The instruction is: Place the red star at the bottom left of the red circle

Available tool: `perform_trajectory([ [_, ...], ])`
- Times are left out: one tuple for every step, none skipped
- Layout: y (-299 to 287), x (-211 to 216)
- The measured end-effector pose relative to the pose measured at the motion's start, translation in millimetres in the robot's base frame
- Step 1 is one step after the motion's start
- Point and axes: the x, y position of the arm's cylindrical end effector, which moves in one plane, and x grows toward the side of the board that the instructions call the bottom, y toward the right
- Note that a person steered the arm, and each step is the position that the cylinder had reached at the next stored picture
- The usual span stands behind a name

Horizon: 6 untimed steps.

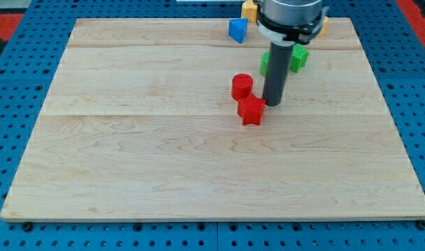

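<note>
A dark rod, my tip, rests just right of the red star, touching or nearly so, a little above the wooden board's centre toward its top edge. There are no jaws here, only a bare rod. The red circle sits just above the star, slightly to its left. The star likely needs a gentle leftward nudge from its right side, kept low so the circle stays untouched. Green blocks stand behind the rod; a blue block and yellow blocks lie by the top edge, well clear.

blue block; green block; yellow block
</note>
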Motion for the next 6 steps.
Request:
perform_trajectory([
  [-18, 26],
  [-64, 48],
  [-108, 44],
  [-110, 55],
  [-80, 48],
  [-70, 25],
])
